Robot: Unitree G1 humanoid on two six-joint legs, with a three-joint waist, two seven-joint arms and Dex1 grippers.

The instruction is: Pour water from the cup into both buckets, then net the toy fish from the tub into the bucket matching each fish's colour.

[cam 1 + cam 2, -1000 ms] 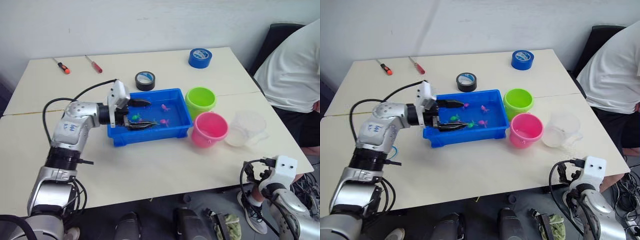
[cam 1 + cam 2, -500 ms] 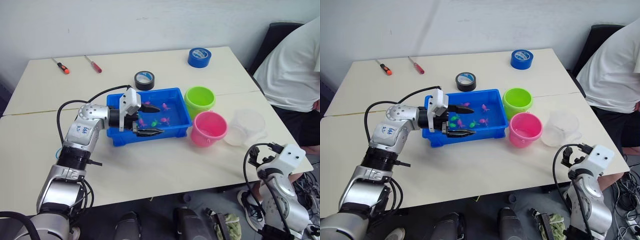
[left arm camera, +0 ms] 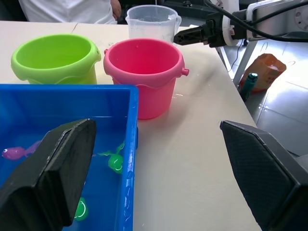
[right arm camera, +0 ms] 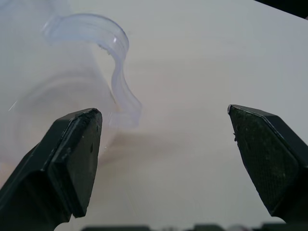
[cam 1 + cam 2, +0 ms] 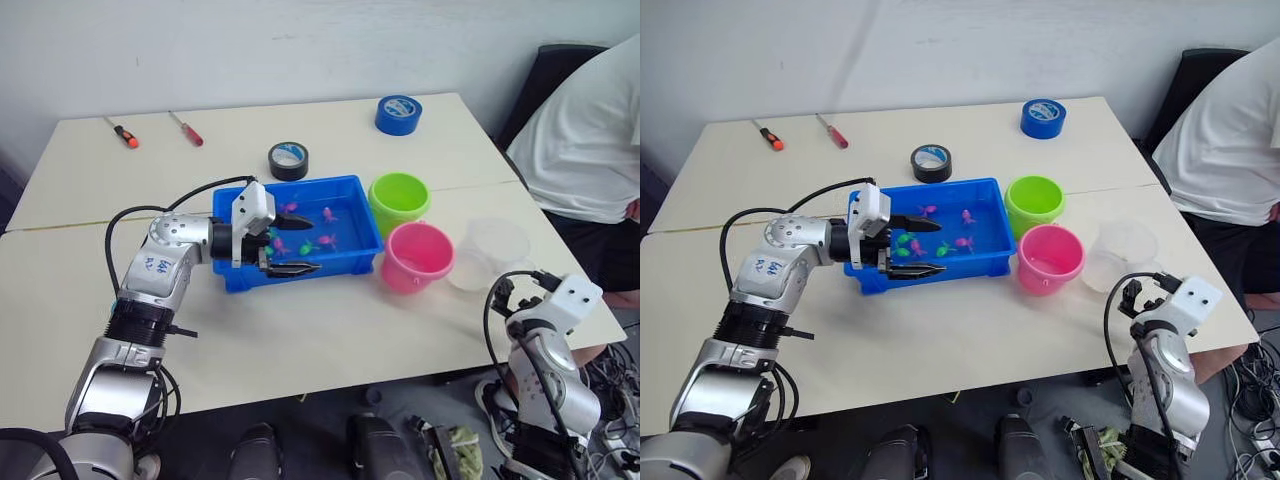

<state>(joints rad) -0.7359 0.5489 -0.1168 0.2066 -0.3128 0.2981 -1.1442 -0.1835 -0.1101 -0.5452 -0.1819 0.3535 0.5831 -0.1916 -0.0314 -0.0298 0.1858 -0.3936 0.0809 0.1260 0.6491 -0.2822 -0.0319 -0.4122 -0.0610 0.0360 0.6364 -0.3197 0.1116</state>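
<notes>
Blue tub [image 5: 352, 262] beneath wide-open left hand [image 5: 297, 243]; clear cup [image 4: 62, 96] beside open right hand [image 4: 163, 159]

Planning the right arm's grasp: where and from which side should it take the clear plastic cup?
Probably best by the handle loop of the clear plastic cup. The cup stands upright beside the pink plastic bucket, handle facing the table's near edge toward the right tool, which is open. Come in level from that side, one finger through the loop. The wide body looks harder to span.
</notes>
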